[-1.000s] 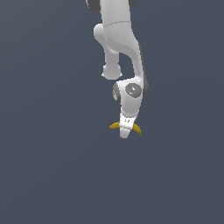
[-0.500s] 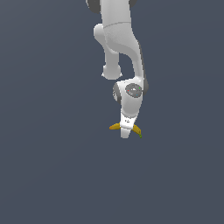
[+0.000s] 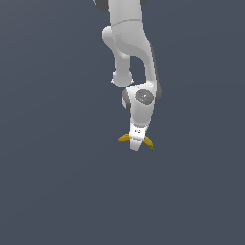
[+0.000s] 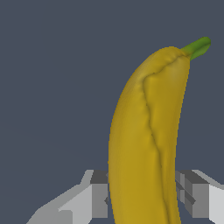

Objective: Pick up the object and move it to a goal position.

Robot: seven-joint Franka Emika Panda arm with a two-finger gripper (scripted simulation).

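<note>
Banana (image 4: 146, 144) fills the wrist view, rising between the two grey fingers (image 4: 99, 194), whose pads press its sides; its green tip ends the far end. In the exterior view, the gripper (image 3: 136, 143) sits just below the frame's centre, clamped on the fruit, yellow ends sticking out either side. Beyond, the white arm (image 3: 129, 43) climbs to the top edge.

One banana (image 3: 149, 141) (one gripper (image 3: 135, 145))
</note>
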